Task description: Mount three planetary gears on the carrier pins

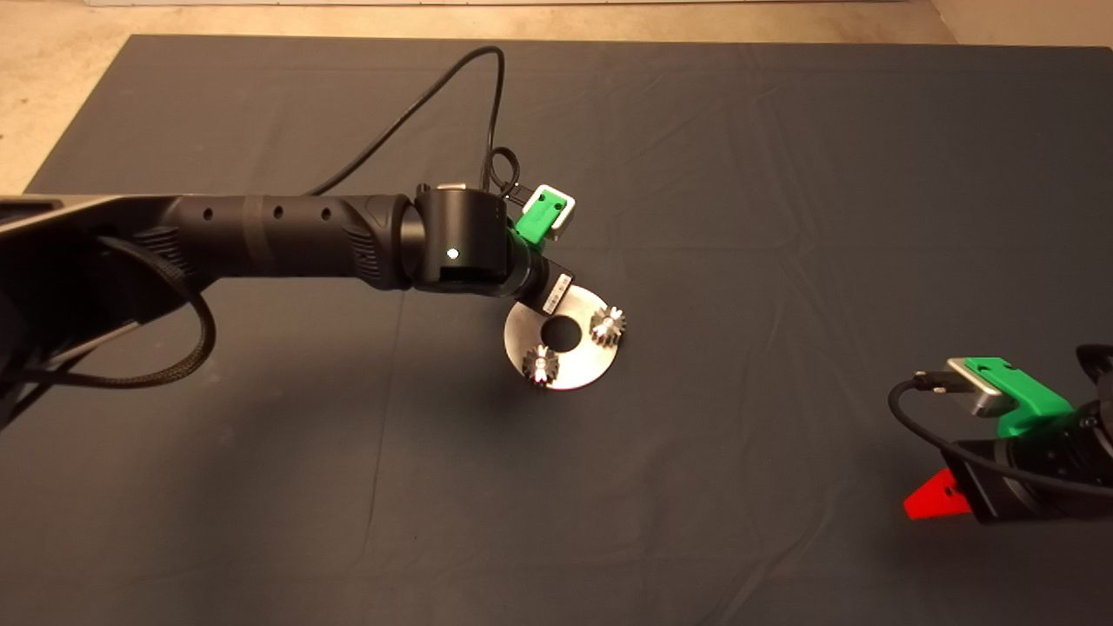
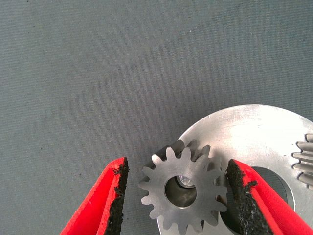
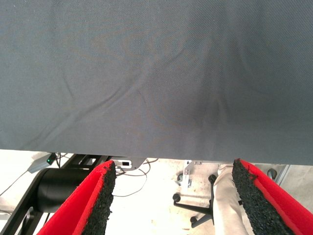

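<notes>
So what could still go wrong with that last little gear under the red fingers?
The third gear sits over its pin, between the open left gripper. One pad looks very close to the teeth, so lifting away might drag or tilt it. Its teeth may also not be fully seated on the carrier disc.

Black tubular left arm (image 1: 287, 239) with a row of small round holes, ribbed grip sections, and a cylindrical wrist carrying one lit white dot. Braided black cable (image 1: 187, 348) looped below; thinner black cable (image 1: 435, 96) arching to a silver plug. Green bracket (image 1: 541, 214) with white label plate on the wrist. Red wedge-shaped fingers (image 2: 105, 205) faced with rough black pads. Right gripper (image 1: 935, 502): green bracket, silver block, black cable, red finger.
</notes>
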Controlling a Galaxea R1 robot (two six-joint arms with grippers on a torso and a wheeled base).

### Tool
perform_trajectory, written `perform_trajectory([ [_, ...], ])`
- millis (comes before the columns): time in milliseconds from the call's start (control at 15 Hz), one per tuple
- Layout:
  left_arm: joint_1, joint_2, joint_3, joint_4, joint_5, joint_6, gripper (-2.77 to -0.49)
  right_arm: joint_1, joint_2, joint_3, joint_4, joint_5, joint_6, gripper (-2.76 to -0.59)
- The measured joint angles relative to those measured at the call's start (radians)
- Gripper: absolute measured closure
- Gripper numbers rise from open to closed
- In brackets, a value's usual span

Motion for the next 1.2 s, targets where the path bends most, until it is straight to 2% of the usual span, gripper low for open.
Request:
perform_trajectory([
  [400, 0.000, 0.000, 0.000, 0.000, -0.002, 0.000, -1.34, 0.000, 0.000, 0.000, 0.000, 0.000, 0.000, -1.76],
  [533, 0.000, 0.000, 0.000, 0.000, -0.012, 0.000, -1.34, 0.000, 0.000, 0.000, 0.000, 0.000, 0.000, -1.76],
  [733, 0.018, 0.001, 0.000, 0.006, -0.018, 0.000, -1.34, 0.000, 0.000, 0.000, 0.000, 0.000, 0.000, -1.76],
  [1067, 0.020, 0.004, -0.001, 0.006, -0.022, 0.000, -1.34, 0.000, 0.000, 0.000, 0.000, 0.000, 0.000, -1.75],
  [1200, 0.020, 0.006, -0.001, 0.006, -0.028, 0.000, -1.24, 0.000, 0.000, 0.000, 0.000, 0.000, 0.000, -1.76],
])
